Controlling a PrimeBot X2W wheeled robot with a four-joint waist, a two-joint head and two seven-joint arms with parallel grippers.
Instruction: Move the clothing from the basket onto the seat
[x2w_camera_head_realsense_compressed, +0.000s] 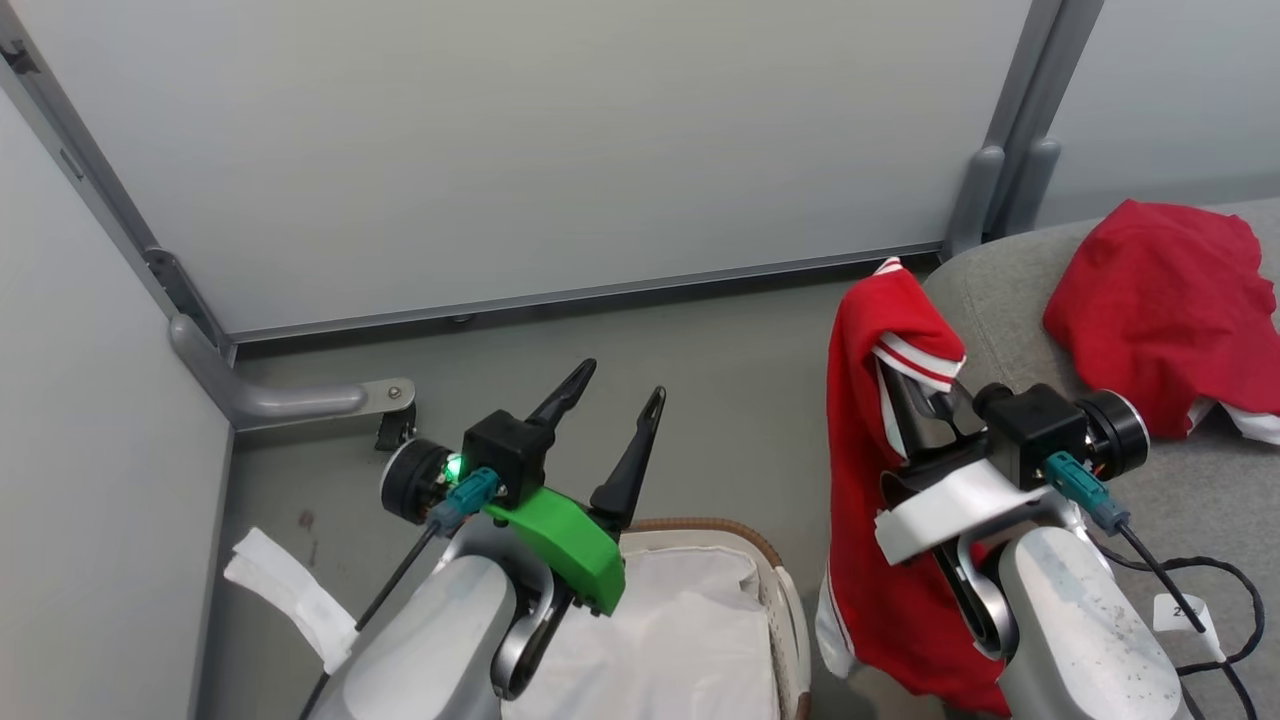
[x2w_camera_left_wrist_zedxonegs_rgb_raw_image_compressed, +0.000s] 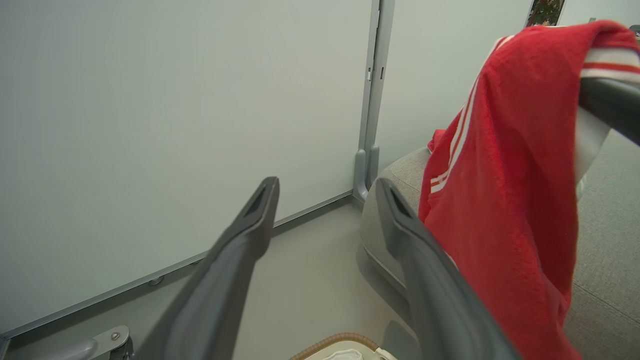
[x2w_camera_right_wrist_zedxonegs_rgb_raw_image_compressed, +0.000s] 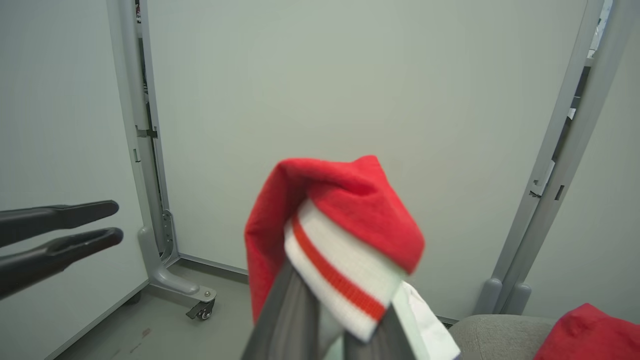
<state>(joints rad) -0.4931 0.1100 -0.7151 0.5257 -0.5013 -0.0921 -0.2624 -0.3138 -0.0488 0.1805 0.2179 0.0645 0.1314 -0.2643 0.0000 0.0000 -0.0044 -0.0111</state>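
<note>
Right up against my head camera are the two pale forearms, left forearm (x2w_camera_head_realsense_compressed: 430, 640) and right forearm (x2w_camera_head_realsense_compressed: 1080, 630), rising from the bottom edge. Left claw (x2w_camera_head_realsense_compressed: 620, 385) is wide open, its dark fingers spread apart and gripping nothing. It hangs above the grey floor (x2w_camera_head_realsense_compressed: 720, 380), just beyond the far rim of the basket (x2w_camera_head_realsense_compressed: 700, 525).

Looking down into that basket, I see its white liner (x2w_camera_head_realsense_compressed: 660, 620) lying rumpled inside the brown woven rim.

Over to the right claw (x2w_camera_head_realsense_compressed: 925, 410): it's closed on the red garment (x2w_camera_head_realsense_compressed: 860, 450), pinching it up by the striped cuff. My right wrist view has that white-and-red band folded right over the fingertips. From there the fabric drapes down in a long red sheet with white stripes along its edge. It hangs between the basket and the seat (x2w_camera_head_realsense_compressed: 1000, 290), just beside the seat's rounded corner. The bottom hem drops close to the basket's right side, though I can't tell whether it touches the floor.

On the seat itself, the second garment (x2w_camera_head_realsense_compressed: 1160, 300) lies crumpled, in from that corner, with a bit of white panel poking out at its near edge. It sits well apart from the one I'm holding.

Pale wall panels (x2w_camera_head_realsense_compressed: 500, 150) close off the back. A grey panel foot (x2w_camera_head_realsense_compressed: 300, 400) stands at the floor's left edge. A white strip (x2w_camera_head_realsense_compressed: 290, 590) sticks out from the cable beside my left forearm.
</note>
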